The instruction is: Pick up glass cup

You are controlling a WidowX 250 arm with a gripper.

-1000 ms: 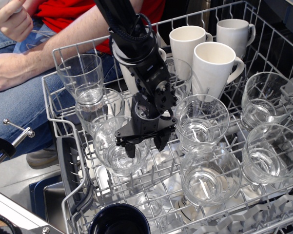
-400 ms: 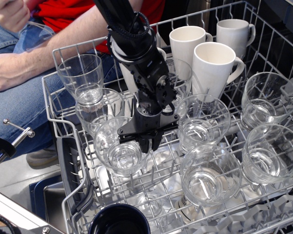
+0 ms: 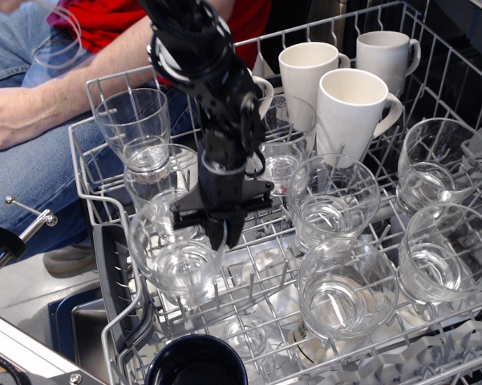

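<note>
- Gripper (image 3: 219,233): fingers closed on the rim of the glass cup (image 3: 179,255), pinching its wall for lifting.
- Cup tilts at the dish rack's (image 3: 104,144) front-left corner.

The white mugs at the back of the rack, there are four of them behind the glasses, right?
Yes: observation.image shows four white mugs at the back of the rack, one half hidden behind the robot arm. They do stand behind the glasses.

Four white mugs (image 3: 349,100) stand at the wire rack's (image 3: 104,184) far edge; a dark cup (image 3: 195,365), seemingly navy, sits at its near edge.
</note>
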